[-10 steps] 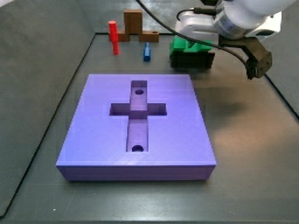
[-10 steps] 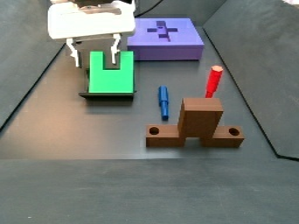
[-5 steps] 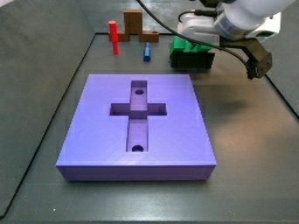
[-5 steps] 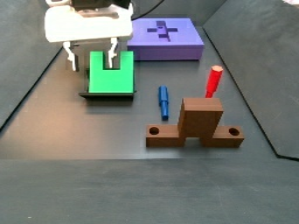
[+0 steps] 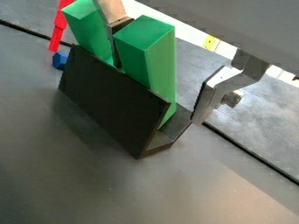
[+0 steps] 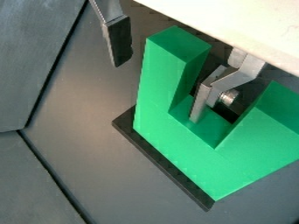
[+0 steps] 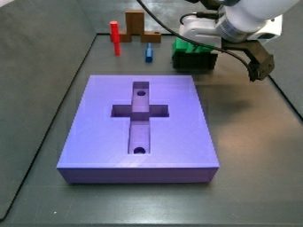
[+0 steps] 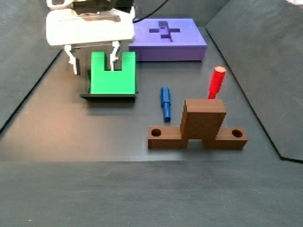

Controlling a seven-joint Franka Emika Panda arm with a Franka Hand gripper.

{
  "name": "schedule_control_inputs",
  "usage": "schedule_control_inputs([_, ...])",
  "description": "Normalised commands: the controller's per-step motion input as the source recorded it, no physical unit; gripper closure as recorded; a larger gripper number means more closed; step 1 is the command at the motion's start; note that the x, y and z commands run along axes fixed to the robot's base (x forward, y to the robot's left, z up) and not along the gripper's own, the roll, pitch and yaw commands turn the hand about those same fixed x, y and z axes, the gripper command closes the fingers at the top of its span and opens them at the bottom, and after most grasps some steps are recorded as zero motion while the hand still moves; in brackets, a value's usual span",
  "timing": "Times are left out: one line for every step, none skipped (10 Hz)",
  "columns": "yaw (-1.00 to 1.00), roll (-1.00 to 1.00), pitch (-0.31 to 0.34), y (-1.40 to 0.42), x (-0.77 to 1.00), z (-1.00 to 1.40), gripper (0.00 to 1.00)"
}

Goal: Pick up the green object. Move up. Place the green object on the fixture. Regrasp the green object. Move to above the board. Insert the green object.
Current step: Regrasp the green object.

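Pincer (image 8: 96, 60) open astride one prong of green object (image 8: 112, 78) in fixture (image 8: 106, 94), no legible writing

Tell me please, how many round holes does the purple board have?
2. Both sit in the cross-shaped recess of the board, one hole at its far end and one hole at its near end. The claw stays away, at the green object.
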Motion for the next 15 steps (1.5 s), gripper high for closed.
schedule_control_inputs([0.0, -0.06, 0.0, 0.0, -0.03, 0.25, 0.0])
schedule_control_inputs([0.08, 0.0, 0.0, 0.0, 0.04, 0.09, 0.0])
schedule_control_inputs([0.03, 0.0, 0.011, 0.0, 0.08, 0.0, 0.0])
schedule_control_inputs([0.0, 0.03, 0.0, 0.0, -0.03, -0.14, 0.0])
schedule_control_inputs([0.0, 0.0, 0.0, 0.0, 0.0, -0.02, 0.0])
schedule_control_inputs([0.0, 0.04, 0.0, 0.0, -0.01, -0.03, 0.0])
schedule_control_inputs([0.0, 0.0, 0.0, 0.0, 0.0, 0.0, 0.0])
schedule_control_inputs([0.0, 0.0, 0.0, 0.0, 0.0, 0.0, 1.0])
schedule_control_inputs([0.0, 0.0, 0.0, 0.0, 0.0, 0.0, 1.0])
schedule_control_inputs([0.0, 0.0, 0.0, 0.0, 0.0, 0.0, 1.0])
schedule_control_inputs([0.0, 0.0, 0.0, 0.0, 0.0, 0.0, 1.0])
schedule_control_inputs([0.0, 0.0, 0.0, 0.0, 0.0, 0.0, 1.0])
schedule_control_inputs([0.0, 0.0, 0.0, 0.0, 0.0, 0.0, 1.0])
schedule_control_inputs([0.0, 0.0, 0.0, 0.0, 0.0, 0.0, 1.0])
schedule_control_inputs([0.0, 0.0, 0.0, 0.0, 0.0, 0.0, 1.0])
